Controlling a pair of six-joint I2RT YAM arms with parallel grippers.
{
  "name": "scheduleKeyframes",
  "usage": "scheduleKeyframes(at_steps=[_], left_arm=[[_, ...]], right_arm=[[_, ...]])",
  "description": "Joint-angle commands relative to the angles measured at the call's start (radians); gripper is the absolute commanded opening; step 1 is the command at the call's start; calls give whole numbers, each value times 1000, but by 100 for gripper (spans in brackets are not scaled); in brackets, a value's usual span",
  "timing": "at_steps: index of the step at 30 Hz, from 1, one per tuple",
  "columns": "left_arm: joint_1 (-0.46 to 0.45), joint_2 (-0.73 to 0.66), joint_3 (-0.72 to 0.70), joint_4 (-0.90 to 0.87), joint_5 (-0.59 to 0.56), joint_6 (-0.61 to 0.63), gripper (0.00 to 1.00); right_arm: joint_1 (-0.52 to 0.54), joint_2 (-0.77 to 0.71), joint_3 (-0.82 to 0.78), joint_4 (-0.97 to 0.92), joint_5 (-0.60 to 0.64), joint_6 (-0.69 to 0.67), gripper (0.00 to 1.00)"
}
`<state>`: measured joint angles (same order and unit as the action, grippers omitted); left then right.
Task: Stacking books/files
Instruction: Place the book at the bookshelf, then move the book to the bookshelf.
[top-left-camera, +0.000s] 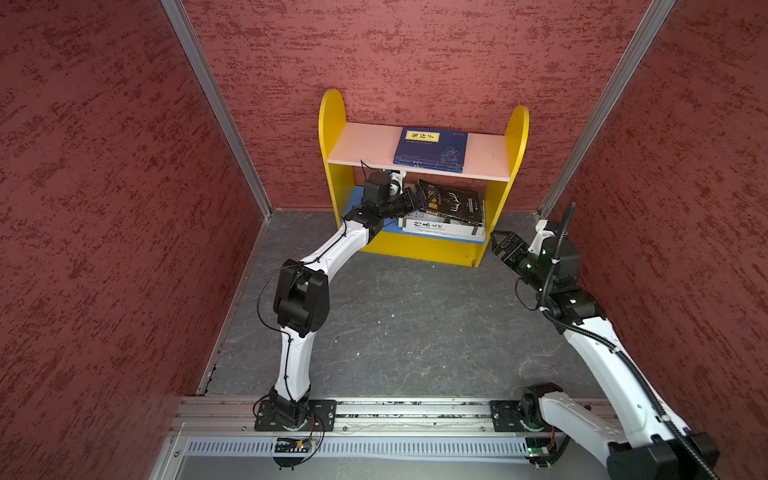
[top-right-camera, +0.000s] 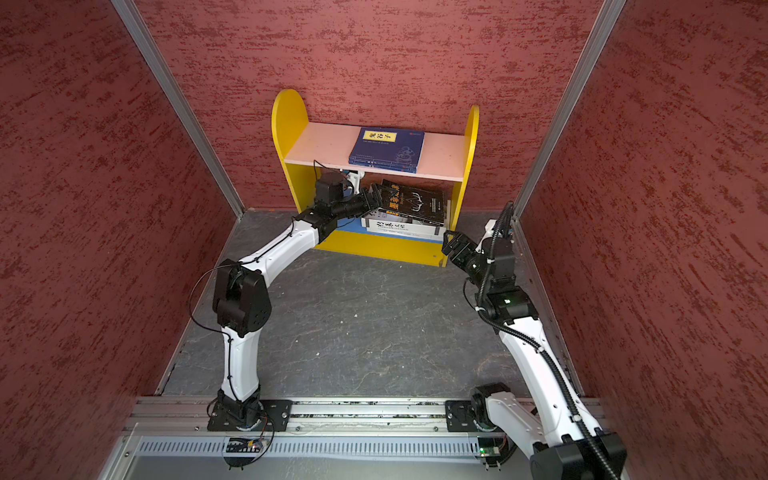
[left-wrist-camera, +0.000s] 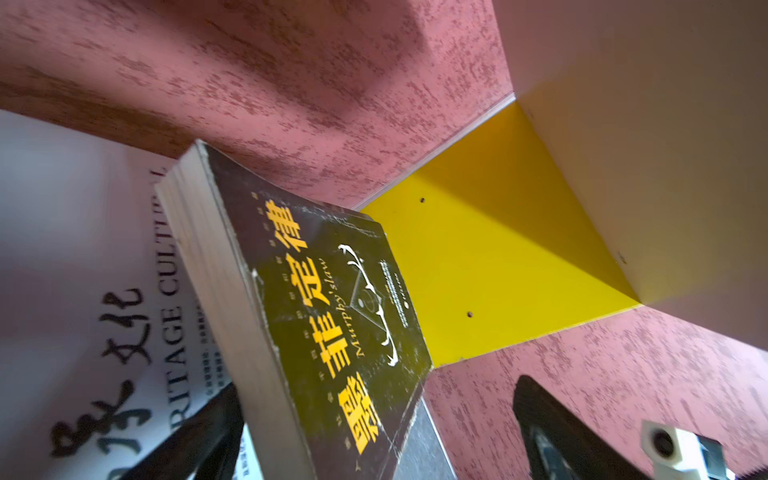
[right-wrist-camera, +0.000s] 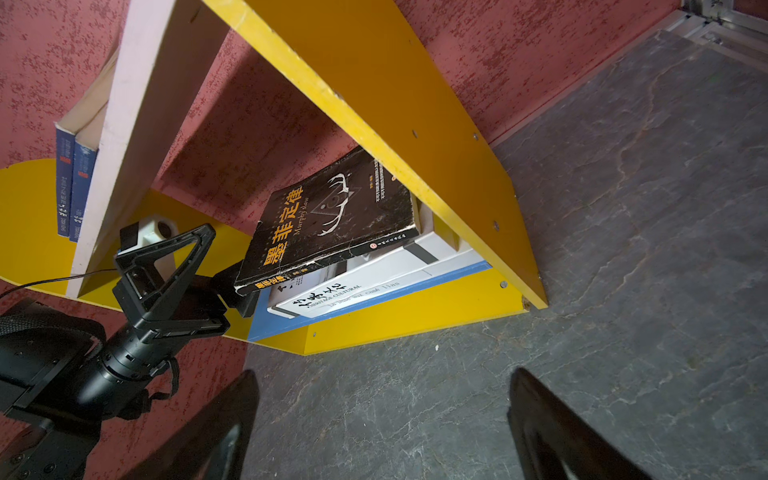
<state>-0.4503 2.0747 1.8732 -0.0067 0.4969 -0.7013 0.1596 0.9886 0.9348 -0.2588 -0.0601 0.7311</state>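
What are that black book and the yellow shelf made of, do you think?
The black book is probably a paperback: a card cover with a slight sheen and worn white scuffs along the edges. The shelf is likely laminated board: smooth yellow faces, screw holes, a chipped edge.

Two navy books (top-left-camera: 430, 149) stacked on top shelf (top-left-camera: 365, 145), black book (top-left-camera: 457, 203) tilted atop white books (top-left-camera: 432, 227) below

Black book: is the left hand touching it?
Touching. The right wrist view shows the black book with its raised corner resting on one finger of the open left hand; the other finger stands clear of the cover.
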Motion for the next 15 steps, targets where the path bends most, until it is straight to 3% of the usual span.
scheduleKeyframes(at_steps=[1, 15], left_arm=[[-8, -71, -19, -22, -94, 59, 99], [-22, -126, -73, -185, -347, 241, 99]], right_arm=[[-8, 4, 9, 30, -10, -16, 94], [-9, 35, 21, 40, -26, -34, 94]])
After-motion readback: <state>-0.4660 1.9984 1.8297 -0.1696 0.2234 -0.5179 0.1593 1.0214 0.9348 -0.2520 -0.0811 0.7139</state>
